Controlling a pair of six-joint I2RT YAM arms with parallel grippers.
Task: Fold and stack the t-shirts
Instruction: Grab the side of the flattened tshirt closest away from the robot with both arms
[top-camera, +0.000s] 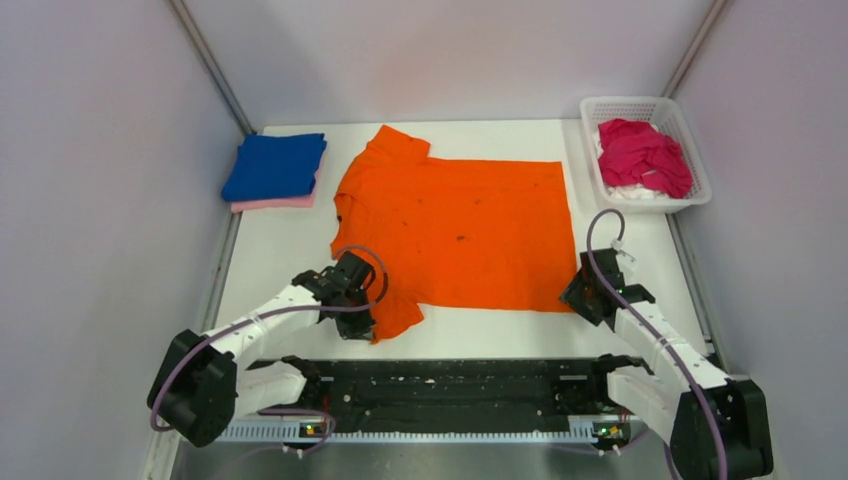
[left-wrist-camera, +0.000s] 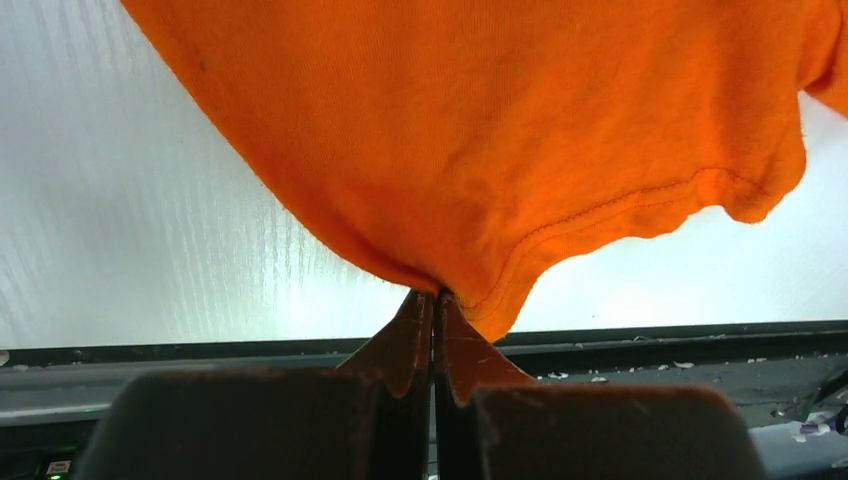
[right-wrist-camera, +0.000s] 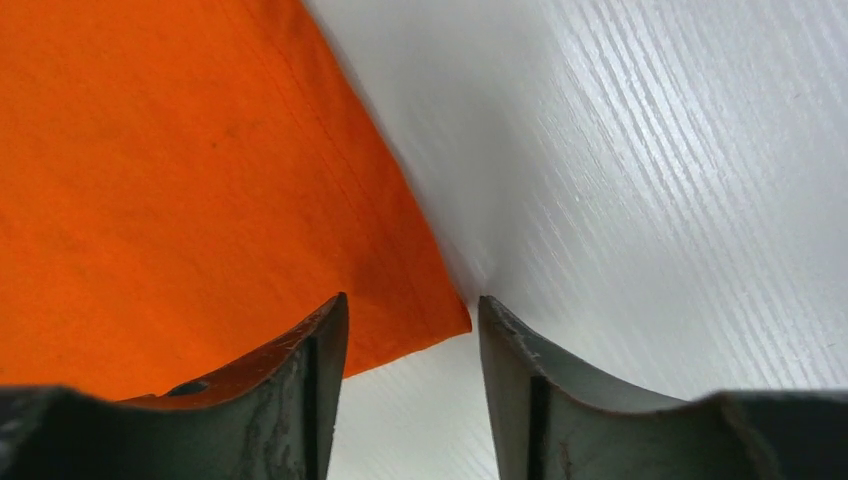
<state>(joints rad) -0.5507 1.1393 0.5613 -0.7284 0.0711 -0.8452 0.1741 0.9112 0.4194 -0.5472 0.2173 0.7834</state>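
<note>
Folded royal blue t-shirt (top-camera: 275, 165) stacked on pale pink one (top-camera: 272, 203) upper left, magenta shirt (top-camera: 645, 155) in white plastic lattice basket (top-camera: 700, 195) upper right, bright orange cloth t-shirt (top-camera: 460, 225) flat mid-frame, left fingers (left-wrist-camera: 405, 345) pinching its sleeve, right fingers (right-wrist-camera: 310, 350) spread astride its corner, fold apparently just starting.

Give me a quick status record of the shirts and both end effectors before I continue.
Spread shirt: bright orange cloth t-shirt, lying flat
Left end effector: shut on that shirt's near sleeve hem
Right end effector: open, straddling its near-right hem corner
Stack: folded royal blue shirt on folded pale pink shirt, far left
Waiting: crumpled magenta shirt in white plastic lattice basket, far right
</note>
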